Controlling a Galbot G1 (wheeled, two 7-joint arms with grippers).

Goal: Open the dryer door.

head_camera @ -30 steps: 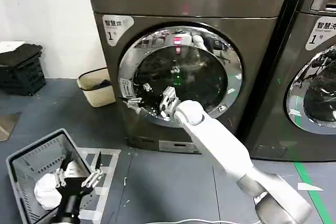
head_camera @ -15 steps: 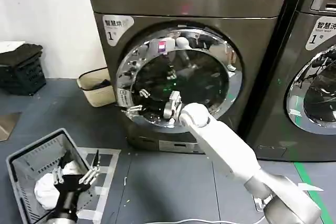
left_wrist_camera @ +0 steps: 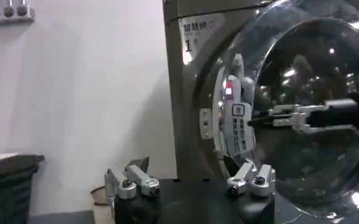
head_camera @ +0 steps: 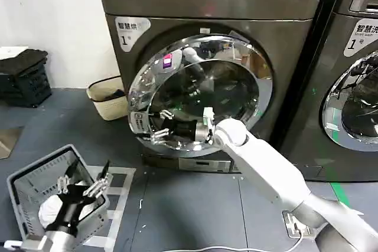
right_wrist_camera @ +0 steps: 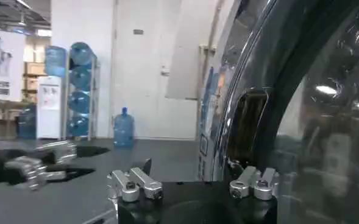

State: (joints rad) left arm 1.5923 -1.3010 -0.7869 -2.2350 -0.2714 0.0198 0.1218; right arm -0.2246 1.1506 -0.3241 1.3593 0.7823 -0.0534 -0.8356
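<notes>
1. While the dryer door (head_camera: 198,95) is hanging partly swung out from the dryer (head_camera: 236,4), a grey basket (head_camera: 35,175) is sitting on the floor at the robot's lower left, holding a bundle of white cloth (head_camera: 50,212).
2. Beside the machine's left flank, a beige bin (head_camera: 106,100) is standing against the wall with something dark inside; what it is cannot be told.
3. Far left, a black crate (head_camera: 23,84) is carrying folded dark fabric on top.
4. The right gripper (head_camera: 158,127) is reaching across the glass to the lower left part of the chrome rim, its fingers (left_wrist_camera: 289,115) spread a little, one of them seeming to lie at the rim's edge; whether they are actually pinching it cannot be told.
5. The left gripper (head_camera: 80,181) is hovering over the basket with its fingers splayed wide, holding nothing.
6. A second grey machine (head_camera: 354,75) is standing to the right, its own chrome door closed.
</notes>
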